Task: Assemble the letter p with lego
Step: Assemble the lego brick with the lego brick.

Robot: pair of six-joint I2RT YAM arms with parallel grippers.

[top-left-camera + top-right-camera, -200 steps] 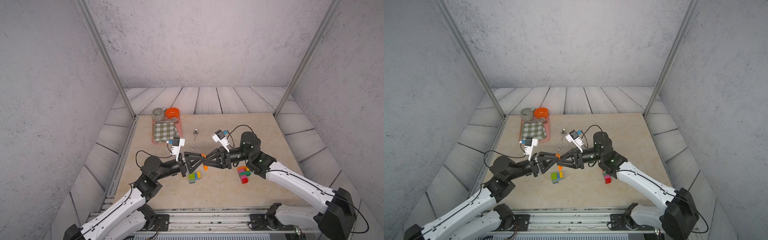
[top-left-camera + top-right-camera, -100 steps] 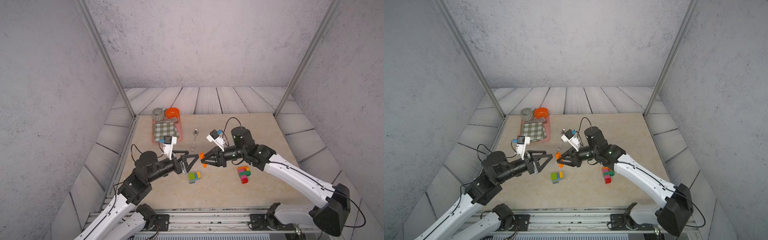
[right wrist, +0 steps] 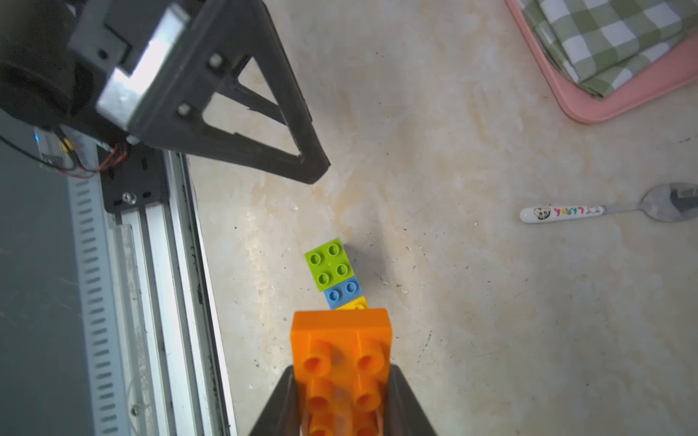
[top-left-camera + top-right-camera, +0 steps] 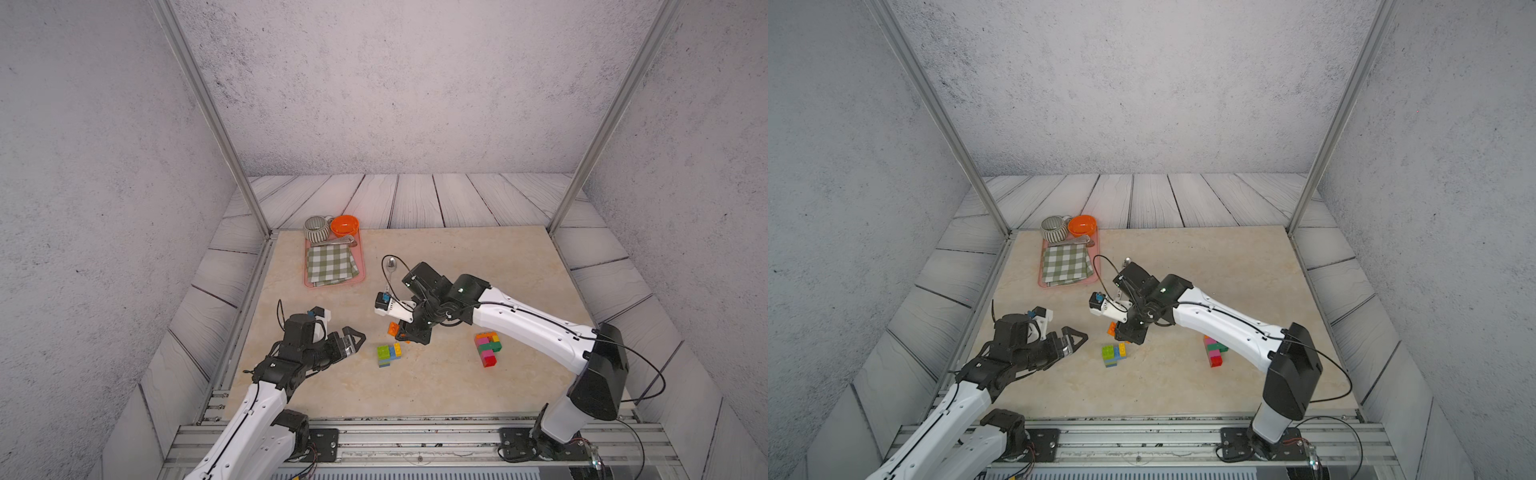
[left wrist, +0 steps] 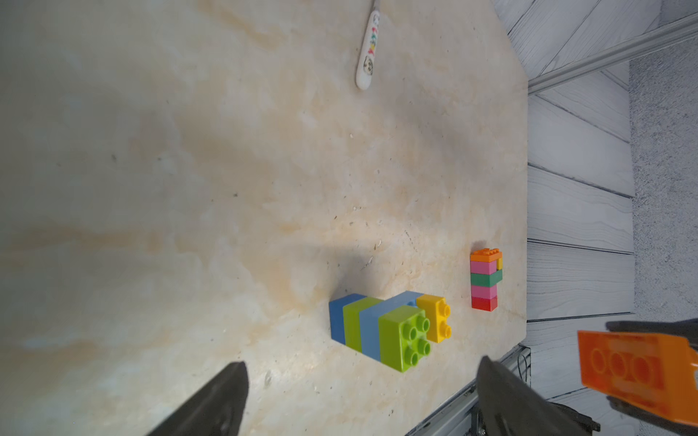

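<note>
My right gripper (image 4: 402, 331) (image 3: 342, 373) is shut on an oblong orange lego brick (image 4: 392, 328) (image 4: 1111, 328) (image 3: 341, 349), held well above the table. A low stack of lime, blue and yellow lego bricks (image 4: 388, 354) (image 4: 1113, 354) (image 5: 385, 328) (image 3: 332, 268) stands on the table right below and in front of the held brick. A second stack of orange, pink, dark green and red lego (image 4: 487, 348) (image 4: 1214, 353) (image 5: 485, 279) stands to the right. My left gripper (image 4: 357, 338) (image 5: 360, 364) is open and empty, left of the lime stack.
A metal spoon (image 4: 390, 265) (image 3: 604, 209) lies behind the right gripper. At the back left, a pink tray (image 4: 362, 275) holds a checked cloth (image 4: 331, 264), a striped cup (image 4: 318, 228) and an orange bowl (image 4: 345, 225). An aluminium rail (image 4: 415, 428) runs along the table's front edge.
My left gripper opened, let go of the orange brick and drew back to the left. The right gripper kept the brick and swung it down toward the lime stack.
</note>
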